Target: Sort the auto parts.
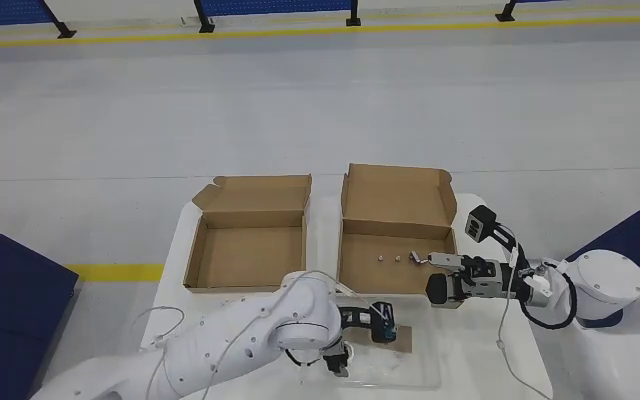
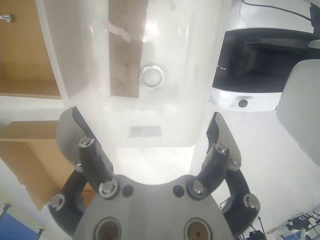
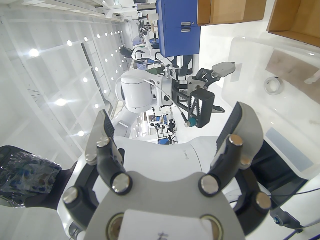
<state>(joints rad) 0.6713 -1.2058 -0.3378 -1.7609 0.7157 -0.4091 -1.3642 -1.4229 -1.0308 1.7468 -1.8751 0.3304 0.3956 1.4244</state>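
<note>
A metal ring (image 2: 152, 76) (image 3: 273, 85) lies in a clear plastic tray (image 2: 50, 51) (image 3: 250, 41) (image 1: 420, 375) beside a brown cardboard strip (image 2: 125, 63) (image 3: 287, 66) (image 1: 401, 341). My left gripper (image 2: 141, 113) (image 3: 226, 88) (image 1: 342, 342) is open at the tray's near end, short of the ring and holding nothing. Two small bolts (image 2: 7, 18) (image 1: 390, 259) rest in the right cardboard box (image 1: 380, 278). At that box's front right corner, my right gripper (image 3: 171, 111) (image 1: 432, 262) is open with nothing between its fingers.
A second open cardboard box (image 1: 245, 255) stands to the left of the first, its floor bare. Both boxes have lids folded back toward the far side. A cable (image 1: 505, 340) trails from the right arm across the table's right part.
</note>
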